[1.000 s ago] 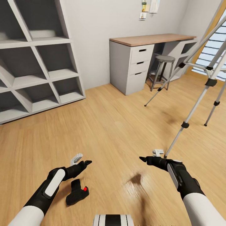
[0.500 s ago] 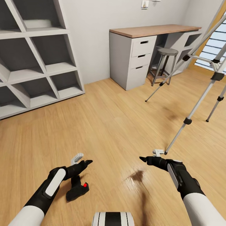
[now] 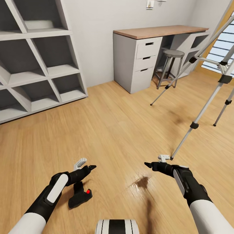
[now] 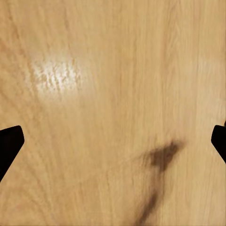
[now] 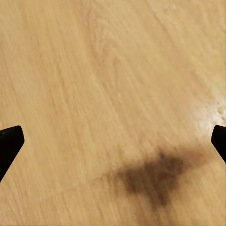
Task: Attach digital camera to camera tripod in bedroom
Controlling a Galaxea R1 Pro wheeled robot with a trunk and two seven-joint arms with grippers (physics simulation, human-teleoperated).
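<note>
so far nothing of the task looks done: the camera (image 3: 79, 197) lies on the wood floor (image 3: 123, 130), untouched, and the tripod (image 3: 208, 97) stands bare-legged at the far right, its head out of frame. what is left, by my reading, is all of it: pick the camera up, carry it across to the tripod, seat it on the head.

the camera sits near, at the left, just beside and slightly nearer than the left claw (image 3: 84, 164), partly tucked under that forearm; its red button faces up and to the right. the claw hovers above the floor, not touching the camera. the left claw is released, its two black tips wide apart at the edges of the left wrist view with bare floor between them. the right claw (image 3: 156, 161) is likewise spread, tips at both edges of its wrist view over a dark shadow on the boards. it hangs close to the foot of the nearest tripod leg.

far off stand a white shelf (image 3: 35, 65), a counter (image 3: 156, 32) with drawers, and a stool (image 3: 170, 65).
</note>
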